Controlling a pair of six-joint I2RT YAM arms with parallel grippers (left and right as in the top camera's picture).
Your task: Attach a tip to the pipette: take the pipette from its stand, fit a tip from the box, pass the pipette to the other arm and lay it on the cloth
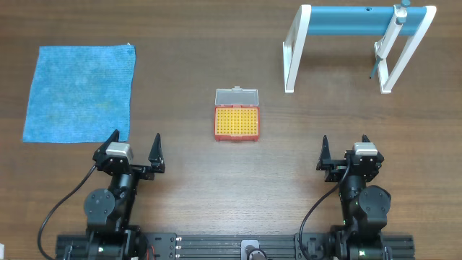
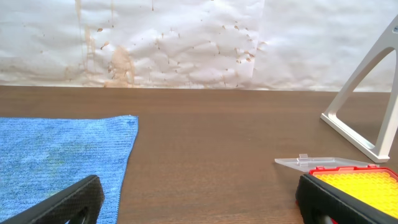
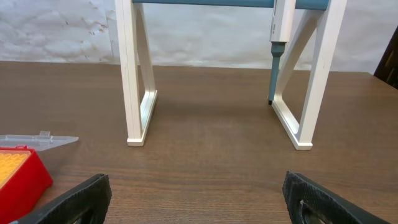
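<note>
Surface (image 1: pixel 188 43): brown wood-grain top, evenly lit, with a faint sheen — it extends across all views. Behind its far edge stands a white wall (image 2: pixel 186 43) with a creased, paper-like covering, marked by brownish stains and drip streaks. A dark object (image 3: pixel 388 62) shows beside the wall — too little visible to identify

Overhead, you are looking straight down on the table (image 1: pixel 188 65). The wrist cameras, sitting low near 6 o'clock, are facing 12 o'clock, close to the surface, both sharing the tip box (image 2: pixel 360 183) and stand (image 3: pixel 127 74).
</note>
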